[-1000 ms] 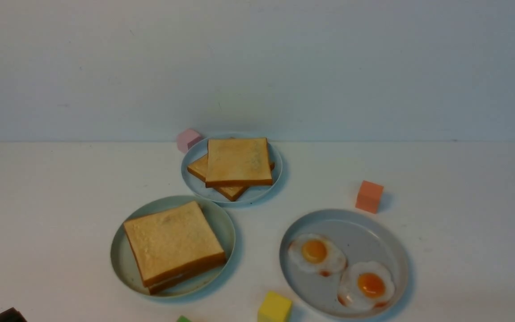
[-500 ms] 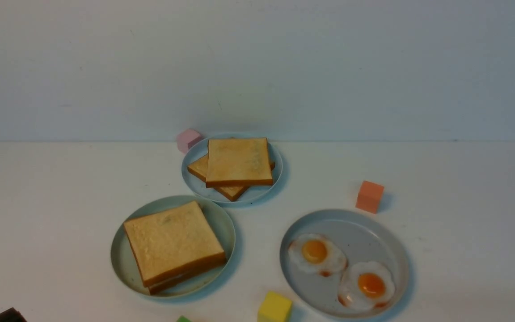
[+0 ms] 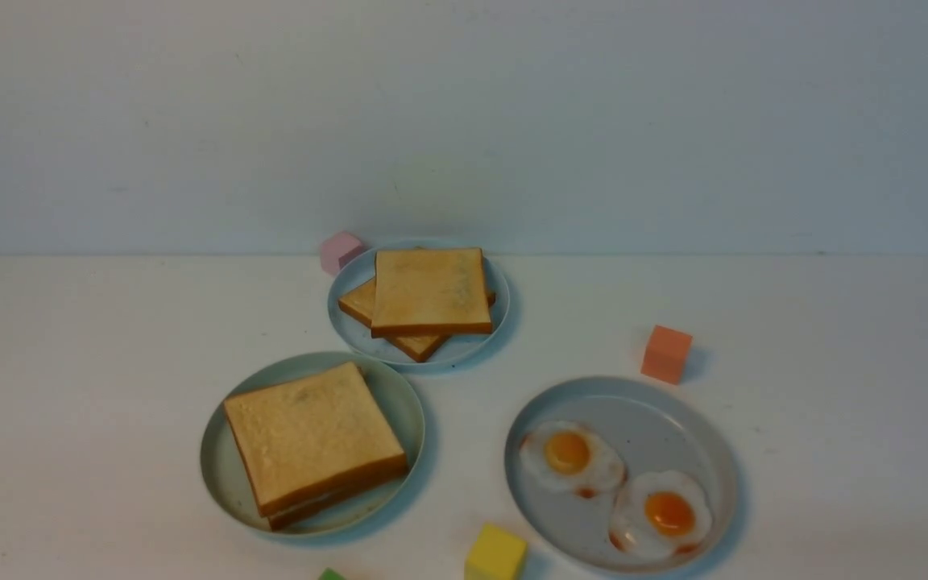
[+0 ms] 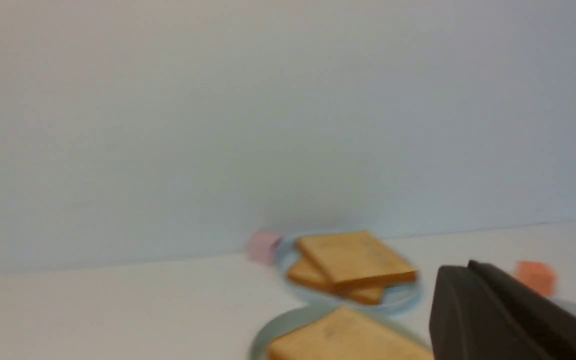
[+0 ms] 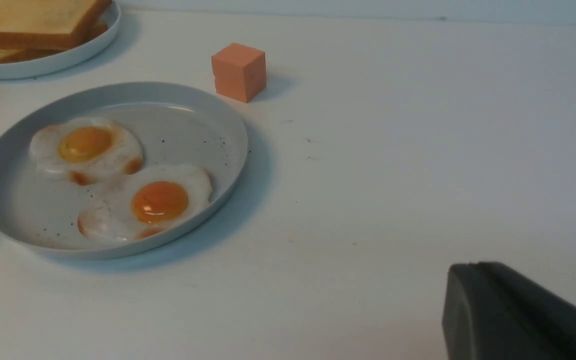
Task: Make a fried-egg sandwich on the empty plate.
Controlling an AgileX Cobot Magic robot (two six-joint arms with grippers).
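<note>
Sandwich point(image 3: 315, 443) sits assembled on the mint-green plate point(image 3: 222, 483), front-left of centre on the desk point(image 3: 834, 322); a pale layer shows between its two toast slices. Behind it, the pale-blue plate point(image 3: 351, 334) carries two plain toast slices point(image 3: 430, 292), stacked askew. To the right, the grey plate point(image 3: 657, 403) holds two fried eggs point(image 3: 573, 459). Orange cube point(image 3: 665, 354) stands just behind the grey plate; pink cube point(image 3: 340, 250) behind the blue plate; yellow cube point(image 3: 495, 554) at the front edge. Left gripper point(image 4: 473, 300): fingers pressed together, holding nothing. Right gripper point(image 5: 483, 305): fingers pressed together, holding nothing, above bare desk.
</note>
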